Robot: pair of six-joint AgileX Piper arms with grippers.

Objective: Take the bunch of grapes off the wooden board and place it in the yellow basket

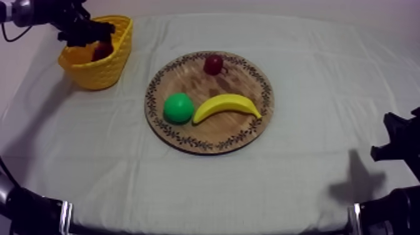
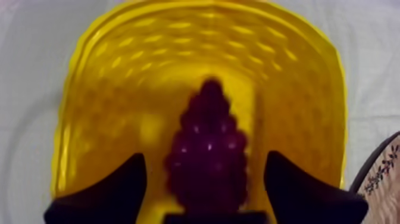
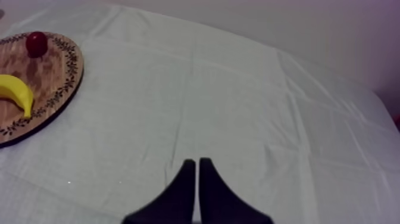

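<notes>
The dark purple bunch of grapes (image 2: 207,149) lies inside the yellow basket (image 2: 119,71), upright between my left gripper's (image 2: 205,156) black fingers, which stand apart with yellow showing on both sides of the bunch. From above, the left gripper (image 1: 87,31) hangs over the basket (image 1: 100,74) at the far left, with the grapes (image 1: 102,51) dark inside it. My right gripper (image 3: 197,162) is a narrow shut wedge over bare cloth, low at the right edge (image 1: 392,140).
The round wooden board (image 1: 187,78) sits mid-table with a small red fruit (image 1: 214,64), a green ball (image 1: 179,107) and a banana (image 1: 226,106). Its rim (image 2: 381,170) lies just beside the basket. Open cloth stretches between the board (image 3: 53,77) and my right gripper.
</notes>
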